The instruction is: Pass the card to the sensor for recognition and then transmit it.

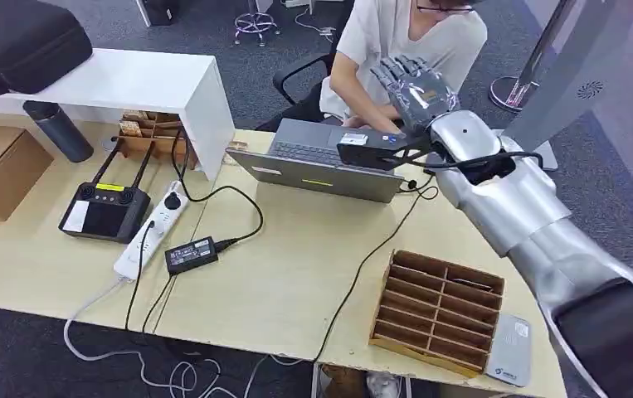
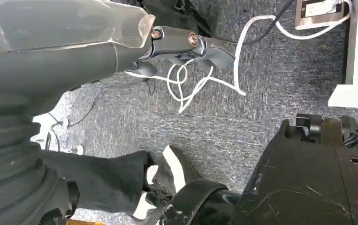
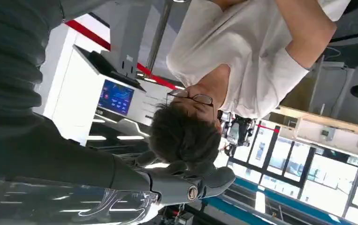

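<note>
A: Where's the right hand [image 1: 416, 87]?
B: Raised over the far edge of the tabletop [image 1: 279, 282], in front of a seated person in a white shirt [image 1: 412, 37]. Its fingers [image 1: 396, 70] are spread and point upward with nothing between them.
A: And the card?
B: I cannot pick out a card anywhere. A black camera sits just below the hand, mounted on the wrist.
A: The containers?
B: A brown slotted organizer [image 1: 437, 308] lies at the near right; most of its slots look bare, and one far slot holds something dark and flat that I cannot identify. A flat grey device [image 1: 512, 348] lies against its right side. A smaller wooden organizer [image 1: 151, 133] sits under the white shelf [image 1: 130, 83], contents unclear.
A: The left hand [image 2: 181, 47]?
B: It hangs over the grey floor [image 2: 242, 117], fingers loosely curled, holding nothing.
</note>
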